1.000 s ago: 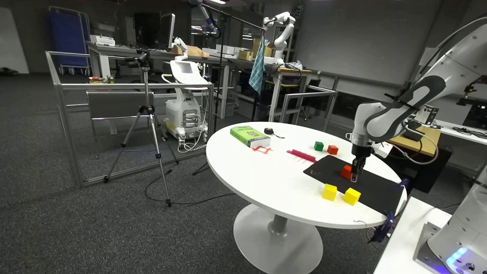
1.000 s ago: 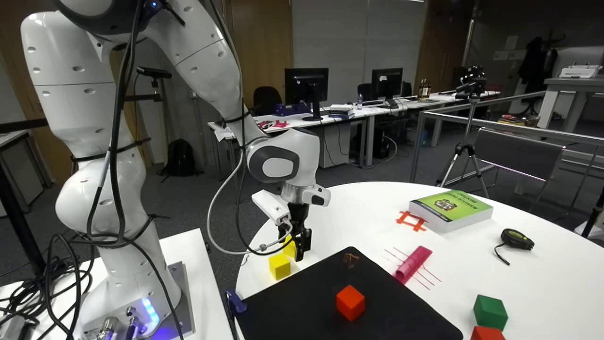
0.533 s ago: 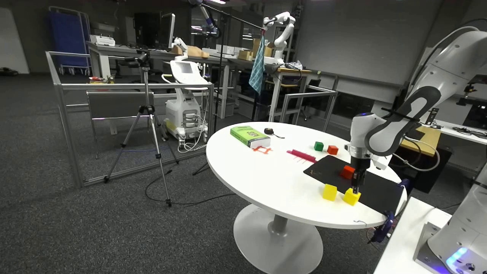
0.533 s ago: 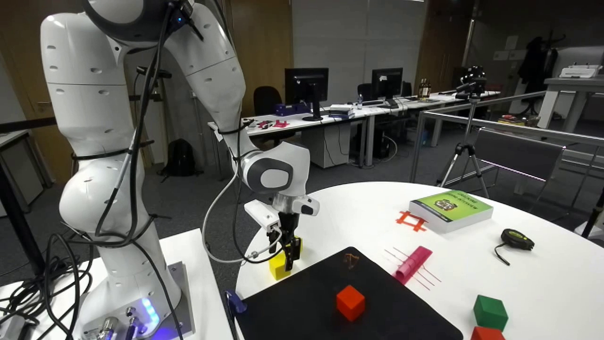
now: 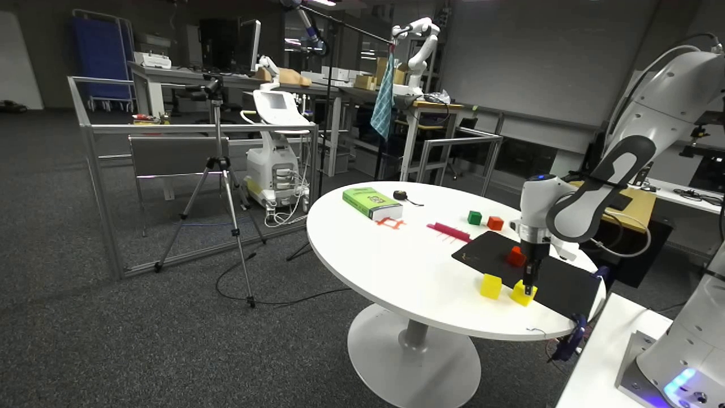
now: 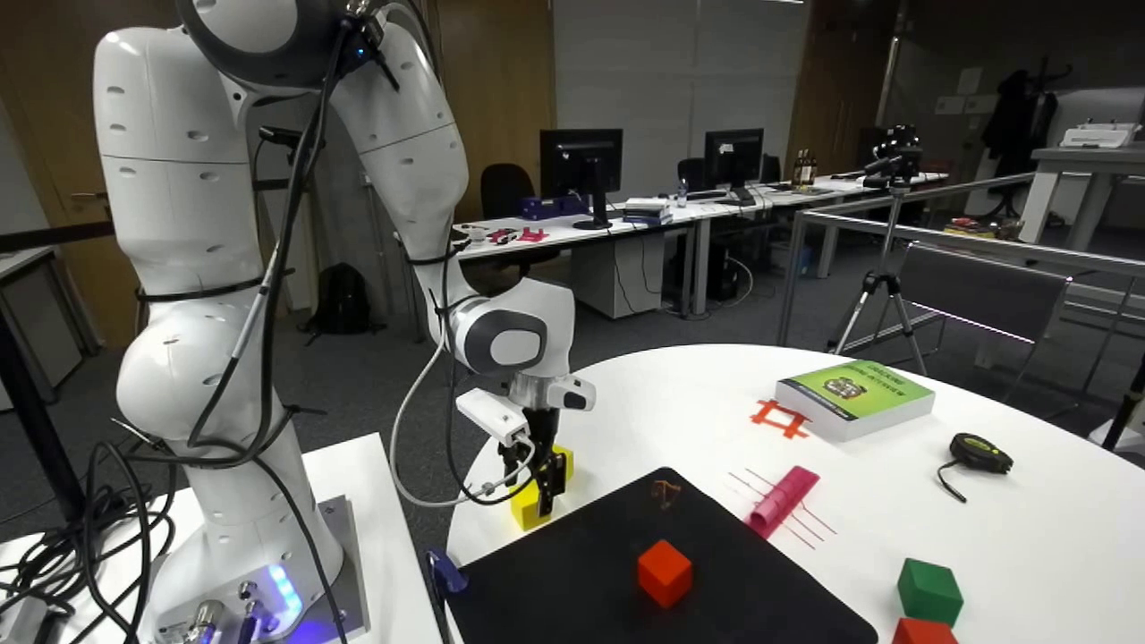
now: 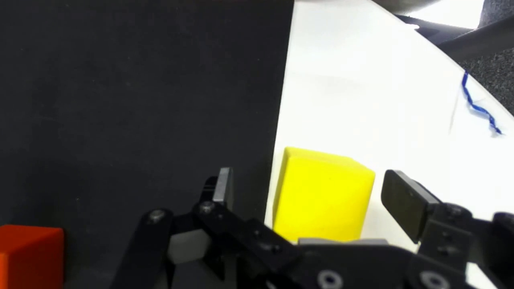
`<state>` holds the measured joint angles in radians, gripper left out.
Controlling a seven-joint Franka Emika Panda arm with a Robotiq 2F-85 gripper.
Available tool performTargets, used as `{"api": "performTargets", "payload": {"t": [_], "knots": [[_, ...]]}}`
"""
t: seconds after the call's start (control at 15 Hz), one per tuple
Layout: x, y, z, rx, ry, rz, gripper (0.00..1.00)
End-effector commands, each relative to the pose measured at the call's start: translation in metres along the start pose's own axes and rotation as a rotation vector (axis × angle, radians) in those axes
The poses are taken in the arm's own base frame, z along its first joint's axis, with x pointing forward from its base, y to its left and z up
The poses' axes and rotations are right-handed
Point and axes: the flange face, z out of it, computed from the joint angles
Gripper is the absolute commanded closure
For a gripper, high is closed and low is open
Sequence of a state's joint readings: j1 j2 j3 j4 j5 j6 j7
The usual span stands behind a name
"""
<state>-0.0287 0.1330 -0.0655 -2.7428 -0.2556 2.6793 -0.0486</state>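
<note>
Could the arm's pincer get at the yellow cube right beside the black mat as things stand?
Likely yes: in the wrist view the open pincer has its fingers to either side of the yellow cube, and nothing visible blocks the gaps between.

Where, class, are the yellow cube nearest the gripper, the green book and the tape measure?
Yellow cube (image 7: pixel 324 196), in the wrist view: its largest visible face.
Green book (image 6: pixel 856 394), in an exterior view: its top cover.
Tape measure (image 6: pixel 981 453), in an exterior view: its case.

yellow cube (image 7: pixel 323 196): smooth | black mat (image 7: pixel 140 100): matt | arm (image 6: pixel 407 170): glossy
</note>
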Motion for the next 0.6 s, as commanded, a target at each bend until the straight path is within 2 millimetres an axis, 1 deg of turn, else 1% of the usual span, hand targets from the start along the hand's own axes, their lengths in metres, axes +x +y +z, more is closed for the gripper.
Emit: {"api": "performTargets", "payload": {"t": [0.0, 0.07, 0.13, 0.2, 0.33, 0.4, 0.53], "knots": [[-0.007, -0.007, 0.013, -0.011, 0.035, -0.042, 0.00], [-0.008, -0.009, 0.017, -0.012, 0.039, -0.053, 0.00], [-0.009, -0.010, 0.019, -0.010, 0.049, -0.061, 0.25], [-0.009, -0.011, 0.021, -0.008, 0.055, -0.070, 0.26], [-0.009, -0.012, 0.023, -0.011, 0.065, -0.080, 0.40], [-0.009, -0.013, 0.025, -0.014, 0.066, -0.086, 0.49], [-0.004, -0.012, 0.024, -0.025, 0.070, -0.099, 0.63]]}}
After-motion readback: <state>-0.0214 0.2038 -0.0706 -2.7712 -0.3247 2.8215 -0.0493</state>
